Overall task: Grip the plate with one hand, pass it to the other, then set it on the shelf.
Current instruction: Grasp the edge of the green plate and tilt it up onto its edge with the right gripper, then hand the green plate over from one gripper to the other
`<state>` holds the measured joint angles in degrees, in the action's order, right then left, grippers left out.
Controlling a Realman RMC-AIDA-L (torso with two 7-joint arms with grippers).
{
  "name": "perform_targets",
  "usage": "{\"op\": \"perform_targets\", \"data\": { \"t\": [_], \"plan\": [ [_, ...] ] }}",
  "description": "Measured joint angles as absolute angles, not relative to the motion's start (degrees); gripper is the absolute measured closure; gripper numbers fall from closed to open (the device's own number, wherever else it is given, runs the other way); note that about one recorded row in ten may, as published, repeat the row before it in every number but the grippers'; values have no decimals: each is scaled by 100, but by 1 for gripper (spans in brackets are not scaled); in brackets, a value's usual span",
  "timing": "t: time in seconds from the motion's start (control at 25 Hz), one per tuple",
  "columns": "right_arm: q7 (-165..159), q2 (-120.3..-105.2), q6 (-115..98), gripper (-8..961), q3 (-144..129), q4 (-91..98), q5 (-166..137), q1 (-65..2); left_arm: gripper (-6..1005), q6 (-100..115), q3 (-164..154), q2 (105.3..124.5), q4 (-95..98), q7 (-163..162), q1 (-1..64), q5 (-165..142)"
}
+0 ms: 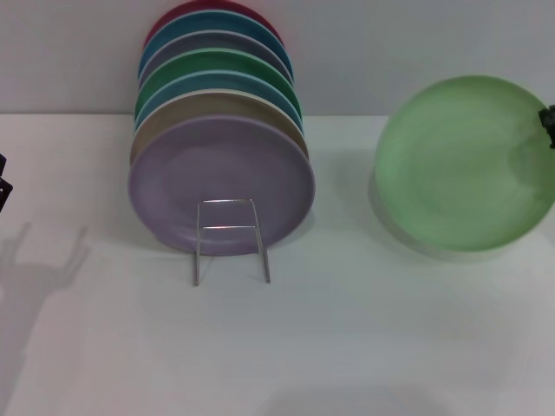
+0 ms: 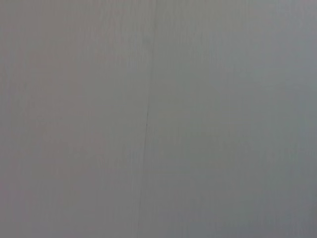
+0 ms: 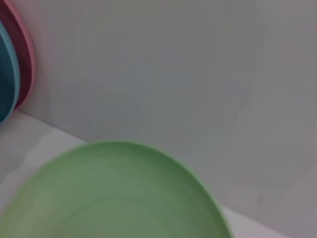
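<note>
Right tool (image 1: 548, 126) shows only as a black sliver at the right edge of the head view, touching the rim of the plate (image 1: 466, 162); I read it as clamped on that rim, since the mint plate sits tilted, right of centre, seemingly off the bench (image 1: 277, 347). Left tool (image 1: 3, 184) waits at the far left edge; it is open and empty. Rack (image 1: 231, 238) of stacked plates (image 1: 221, 178) stands upper centre-left. Handover not yet made.
</note>
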<state>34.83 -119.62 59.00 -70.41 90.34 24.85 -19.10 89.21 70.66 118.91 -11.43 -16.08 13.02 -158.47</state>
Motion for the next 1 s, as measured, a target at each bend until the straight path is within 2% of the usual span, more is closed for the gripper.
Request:
{"op": "perform_targets", "data": {
  "t": [1.0],
  "plan": [
    [3763, -11993, 2040, 936, -8847, 8527, 2582, -693, 137, 8874, 7066, 11892, -1138, -1626, 1301, -15847]
  ]
}}
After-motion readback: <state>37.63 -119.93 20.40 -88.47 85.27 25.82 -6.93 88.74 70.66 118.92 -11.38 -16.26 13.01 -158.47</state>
